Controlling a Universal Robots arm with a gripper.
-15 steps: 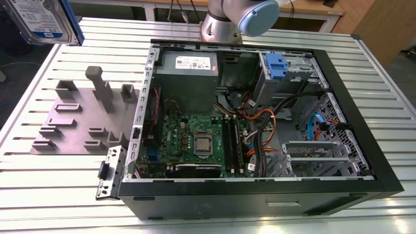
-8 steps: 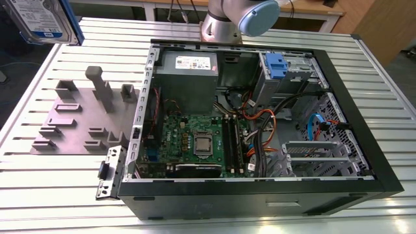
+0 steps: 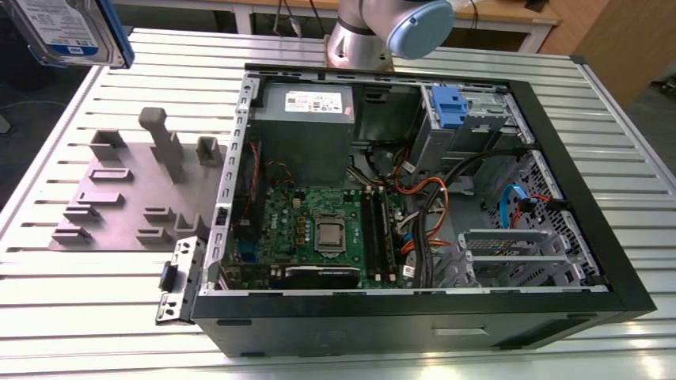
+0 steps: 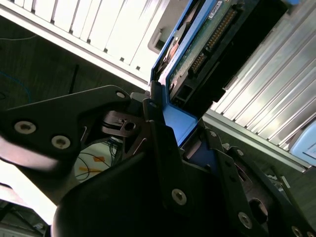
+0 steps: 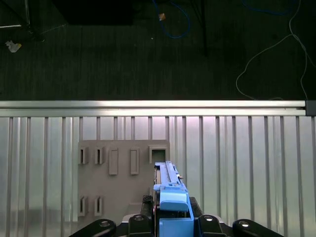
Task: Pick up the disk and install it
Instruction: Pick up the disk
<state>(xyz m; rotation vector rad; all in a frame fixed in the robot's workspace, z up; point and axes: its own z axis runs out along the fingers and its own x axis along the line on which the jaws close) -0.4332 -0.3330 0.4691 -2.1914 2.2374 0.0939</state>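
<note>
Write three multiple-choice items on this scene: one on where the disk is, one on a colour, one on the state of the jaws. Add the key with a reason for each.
1. Where is the disk in the exterior view?
A. Inside the computer case
B. Flat on the grey fixture plate
C. Held up at the view's upper left

2. What colour is the carrier framing the disk?
A. Red
B. Blue
C. Yellow

3. How do the jaws stand?
A. Shut on the disk
B. Open over the motherboard
C. Shut on an orange cable

Key:
1 C: the disk hangs in the upper left corner, apart from the computer case and the grey fixture plate.
2 B: both wrist views show a blue frame along the disk's edge.
3 A: in the second wrist view the black jaws clamp the carrier from both sides.
</note>
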